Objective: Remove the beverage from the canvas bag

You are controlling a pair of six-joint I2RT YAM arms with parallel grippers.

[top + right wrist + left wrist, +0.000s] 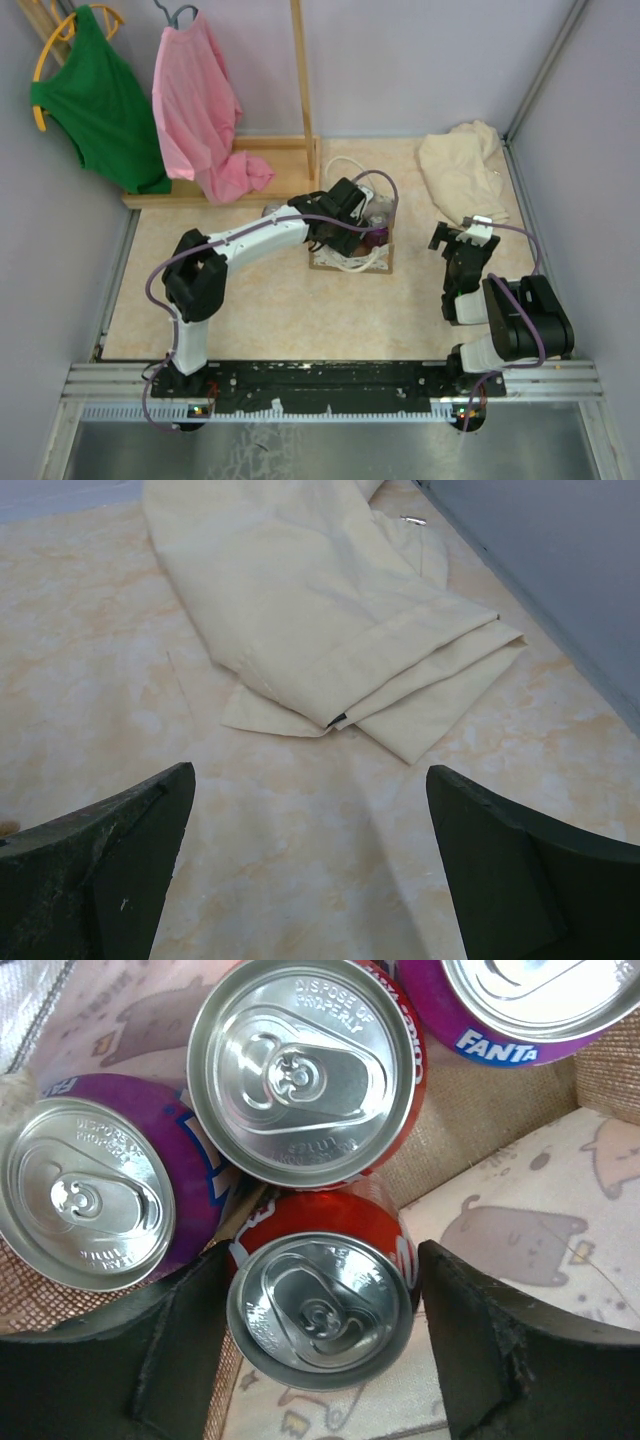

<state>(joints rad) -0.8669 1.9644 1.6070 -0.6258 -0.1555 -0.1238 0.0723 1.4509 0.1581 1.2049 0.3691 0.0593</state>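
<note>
The task is at its grasping stage, and one can has already come out. Four more drink cans stand upright and packed together inside the canvas bag [350, 262], which sits on the bench [250, 300] far of centre, just right of the wooden clothes rack [300, 100]. The wrist view shows two red cans and two purple Fanta ones, with the bag's cat-printed lining around them.

The left arm stretches far and rightward from its base, elbow bent, wrist tipped down into the bag's mouth. The left tool [322, 1252] is spread wide and straddles the near red can [320, 1310], one finger [170, 1360] on each side, right at the rim's edges. I cannot tell whether the fingers press on it, so I judge the grip unfinished. What is left is clamping, lifting the can straight up past its neighbours, and setting it down outside the bag.

The right arm is folded back at the right side. The right tool [310, 772] is wide and bare above the bench, near the cream cloth [320, 610].
</note>
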